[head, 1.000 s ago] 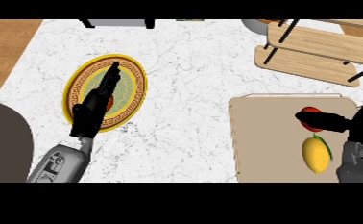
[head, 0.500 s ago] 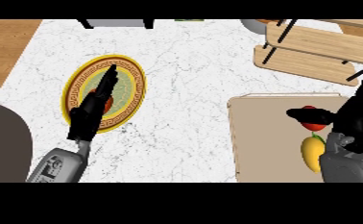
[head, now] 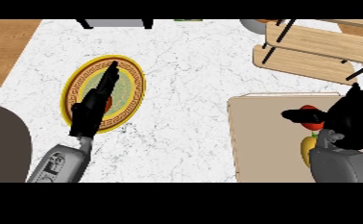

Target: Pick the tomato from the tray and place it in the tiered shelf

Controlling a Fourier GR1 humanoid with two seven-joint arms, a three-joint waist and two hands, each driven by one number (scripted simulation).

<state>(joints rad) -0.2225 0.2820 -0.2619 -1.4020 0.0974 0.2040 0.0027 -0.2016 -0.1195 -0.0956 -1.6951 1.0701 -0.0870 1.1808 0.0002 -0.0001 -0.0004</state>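
Note:
The red tomato [head: 309, 108] lies on the beige tray [head: 262, 141] at the right, mostly hidden by my right hand [head: 340, 117]. That hand's thumb crosses in front of the tomato and its fingers are not curled round it. A yellow-orange fruit [head: 307, 147] lies just below, partly covered by my right forearm. The wooden tiered shelf [head: 312, 50] stands at the upper right, apart from the hand. My left hand [head: 96, 104] rests open, fingers straight, over the yellow patterned plate [head: 131, 86] at the left.
A red item shows under my left hand on the plate. A dark rounded object [head: 10, 146] sits at the left edge. The wooden counter edge [head: 14, 40] runs along the upper left. White marble lies between plate and tray.
My right hand has moved up and left over the tray and reached over the tomato, covering more of the yellow fruit with the forearm. The left hand has stayed put.

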